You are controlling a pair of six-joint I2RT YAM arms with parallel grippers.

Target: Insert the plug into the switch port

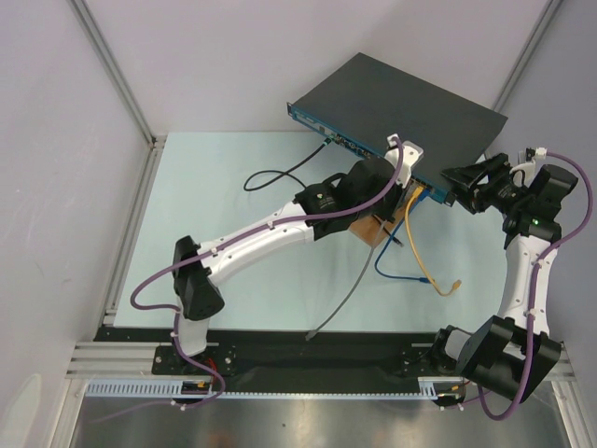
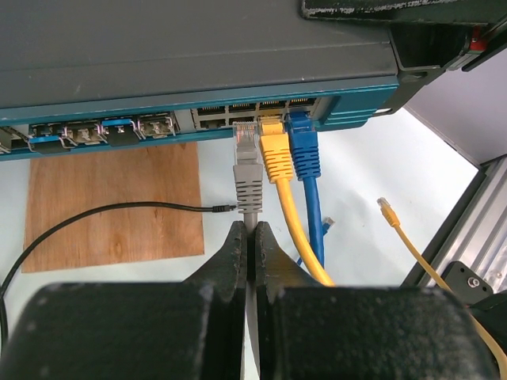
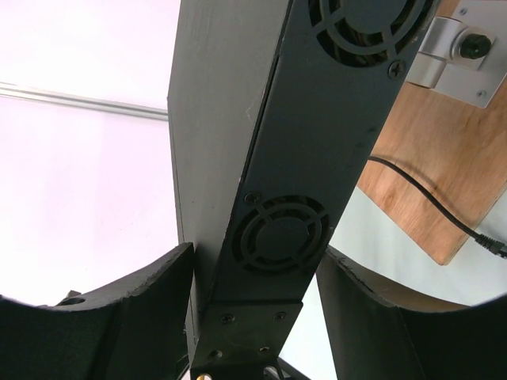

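The switch [image 1: 401,103] is a flat dark grey box with a teal front face [image 2: 158,107] carrying a row of sockets. My left gripper [image 1: 399,199] is shut on a grey cable [image 1: 350,289] just behind its grey plug [image 2: 246,158]. In the left wrist view the gripper [image 2: 248,233] holds the plug's tip at a socket left of a yellow plug [image 2: 273,150] and a blue plug [image 2: 304,146]. I cannot tell how deep the plug sits. My right gripper [image 1: 459,187] straddles the switch's right end, its fingers [image 3: 150,293] on both sides of the fan-vented end [image 3: 281,237].
A brown wooden board [image 2: 111,198] lies under the switch's front. A black cable [image 1: 280,177] runs left across the mat. A loose yellow plug [image 1: 454,285] lies to the right, and shows in the left wrist view [image 2: 386,206]. Aluminium rails [image 1: 131,224] border the mat.
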